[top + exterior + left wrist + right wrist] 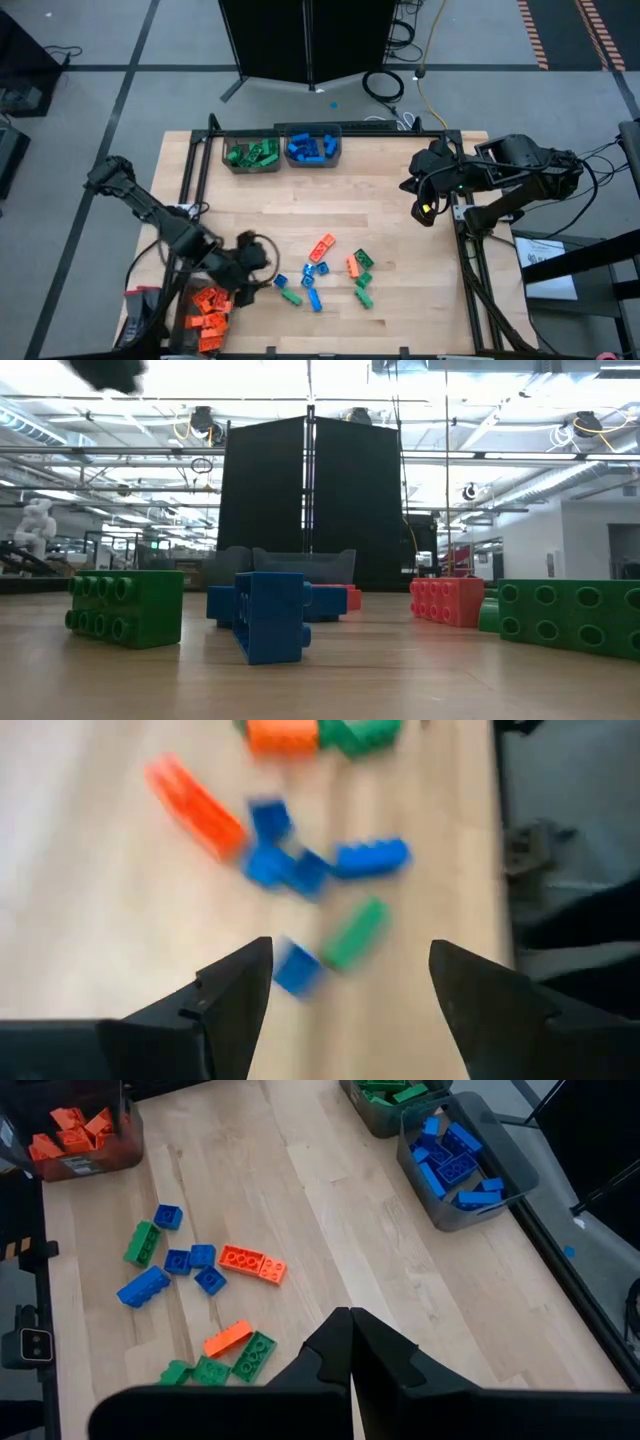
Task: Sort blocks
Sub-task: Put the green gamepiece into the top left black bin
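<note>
Loose blocks in orange, green and blue lie scattered flat on the table's near middle; the low view shows them close up, a blue one in front. My left gripper is open just left of the pile, by the orange bin. In the left wrist view its fingers stand apart above a small blue block and a green one, touching nothing. My right gripper waits shut at the table's right side, fingers closed over bare wood.
A bin of green blocks and a bin of blue blocks stand at the table's far edge. The orange bin sits at the near left corner. Bare wood spans the table's middle. A black frame rail runs along the right edge.
</note>
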